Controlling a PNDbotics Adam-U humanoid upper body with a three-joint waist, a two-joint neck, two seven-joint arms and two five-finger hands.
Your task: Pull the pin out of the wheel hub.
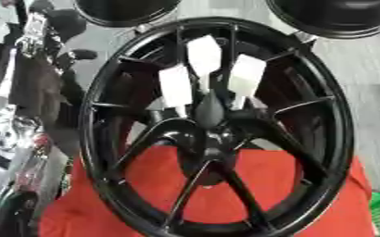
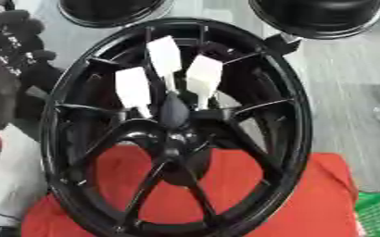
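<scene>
A large glossy black spoked alloy wheel [image 1: 218,129] lies nearly flat in the middle, its lower rim over a bright red cloth [image 2: 307,194]. At its hub [image 1: 213,139], three white flat-headed plastic pins [image 1: 204,58] fan out toward eleven, twelve and one o'clock, their narrow stems standing apart just above the centre around a dark teardrop-shaped piece [image 2: 174,111]. Two round black dish-like objects [image 2: 319,16] sit at the top edge, at eleven and one o'clock. At nine o'clock, dark and silver machinery [image 1: 31,83] crowds the edge; whether it is a robot hand I cannot tell. A green crate corner [image 2: 377,213] shows at five o'clock.
</scene>
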